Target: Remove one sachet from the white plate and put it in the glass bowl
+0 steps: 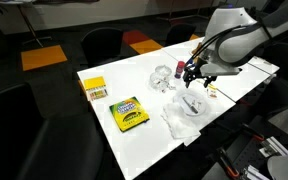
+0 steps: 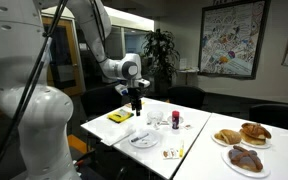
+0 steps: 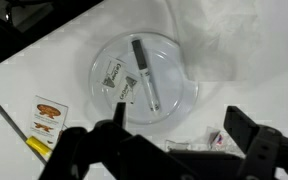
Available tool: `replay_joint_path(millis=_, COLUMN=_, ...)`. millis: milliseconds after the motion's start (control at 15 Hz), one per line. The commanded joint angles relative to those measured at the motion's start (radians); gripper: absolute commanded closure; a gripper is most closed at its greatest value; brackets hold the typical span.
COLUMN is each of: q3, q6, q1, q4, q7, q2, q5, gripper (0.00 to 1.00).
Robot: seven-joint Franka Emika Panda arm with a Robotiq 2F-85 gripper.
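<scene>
A: The hand [image 3: 174, 113]?
B: We see it wide open, w/ nothing held, over the white plate [image 3: 176, 62].
A: The sachets [image 3: 144, 78]?
B: Two lying on that plate; glass bowl [image 1: 162, 78] sits nearby.

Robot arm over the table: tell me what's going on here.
The arm's gripper hangs open and empty above the white plate. The plate holds a long marker pen and two small square sachets, and none is gripped yet. The glass bowl stands beside the plate on the white table. Whether anything lies in it is too small to tell.
</scene>
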Motion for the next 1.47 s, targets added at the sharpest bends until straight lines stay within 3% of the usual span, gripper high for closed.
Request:
replay_joint_path(millis=0, q3=-0.022, q6=0.054, q1=-0.014, q4=0.000, q7=0.024, q2=0.067, q5=-0.064, gripper=0.00)
replay_joint_path(millis=133, q3=-0.041, q6=0.090, q1=-0.015, q4=-0.008, q7=0.018, q2=0.093, q5=-0.071, gripper=0.00)
replay_joint_path(millis=600, q3=-0.129, q6=0.194, q1=0.013, q4=-0.040, q7=0.108, q2=0.166, q5=-0.254, gripper=0.00)
replay_joint_path(millis=1200, q3=-0.212, q6=0.407, q1=0.054, q4=-0.087, q7=0.094, q2=0.259, q5=-0.231, gripper=0.00)
replay_joint_path(millis=1333, q3=-0.186, q6=0.438, q1=0.031, q4=-0.101, q7=0.035, q2=0.268, q5=-0.154, gripper=0.00)
replay_joint_path(millis=1400, q3=-0.220, q6=0.383, q1=0.071, q4=-0.080, q7=0.056, q2=0.254, q5=-0.171, gripper=0.00)
